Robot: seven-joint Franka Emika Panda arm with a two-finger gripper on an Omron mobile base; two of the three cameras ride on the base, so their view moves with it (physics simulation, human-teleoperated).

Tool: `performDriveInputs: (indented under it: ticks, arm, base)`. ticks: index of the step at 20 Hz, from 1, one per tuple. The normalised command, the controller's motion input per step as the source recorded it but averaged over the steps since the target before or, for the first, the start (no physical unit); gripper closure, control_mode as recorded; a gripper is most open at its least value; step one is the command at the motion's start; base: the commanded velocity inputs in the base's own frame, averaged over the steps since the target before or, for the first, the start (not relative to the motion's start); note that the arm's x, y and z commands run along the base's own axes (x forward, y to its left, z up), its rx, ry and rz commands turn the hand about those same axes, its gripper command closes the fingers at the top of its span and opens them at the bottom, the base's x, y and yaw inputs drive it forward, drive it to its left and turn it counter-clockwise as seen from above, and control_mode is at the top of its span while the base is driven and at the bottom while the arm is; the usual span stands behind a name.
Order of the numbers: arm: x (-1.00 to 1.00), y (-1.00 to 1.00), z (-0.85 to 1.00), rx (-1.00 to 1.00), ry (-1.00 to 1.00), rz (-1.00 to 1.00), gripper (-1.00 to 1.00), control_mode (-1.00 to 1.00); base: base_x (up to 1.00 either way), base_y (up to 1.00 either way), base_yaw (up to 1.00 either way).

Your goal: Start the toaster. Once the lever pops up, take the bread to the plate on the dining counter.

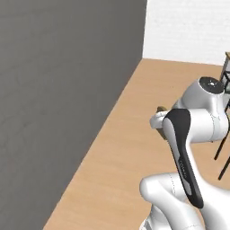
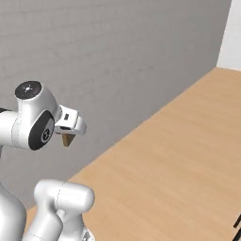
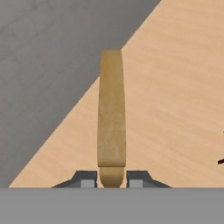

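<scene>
Frame centre, hand view: gripper point(image 3: 111, 178) jaws clamped on bread point(image 3: 111, 113), held edge-on. Keep it steady and level during carry.

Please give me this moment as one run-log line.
phase: carrying | gripper: shut on bread | bread: edge-on between fingers, held above wood floor | beside: grey wall

My white arm point(image 1: 197, 121) rises over the light wooden floor point(image 1: 117, 157) beside a tall grey wall point(image 1: 58, 99).
</scene>
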Motion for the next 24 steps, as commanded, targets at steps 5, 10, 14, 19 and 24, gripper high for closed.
performDriveInputs:
  ticks: [5, 10, 14, 19, 24]
  arm:
    - [0.00, 0.00, 0.00, 0.00, 0.00, 0.00, 1.00, 1.00]
    - [0.00, 0.00, 0.00, 0.00, 0.00, 0.00, 1.00, 1.00]
    - [0.00, 0.00, 0.00, 0.00, 0.00, 0.00, 1.00, 1.00]
    - [0.00, 0.00, 0.00, 0.00, 0.00, 0.00, 1.00, 1.00]
    - [0.00, 0.00, 0.00, 0.00, 0.00, 0.00, 1.00, 1.00]
  base:
    - [0.59, -0.03, -0.53]
    - [0.62, -0.01, -0.54]
    - [0.66, 0.00, -0.54]
    - [0.90, 0.32, -0.33]
    - [1.00, 0.63, -0.14]
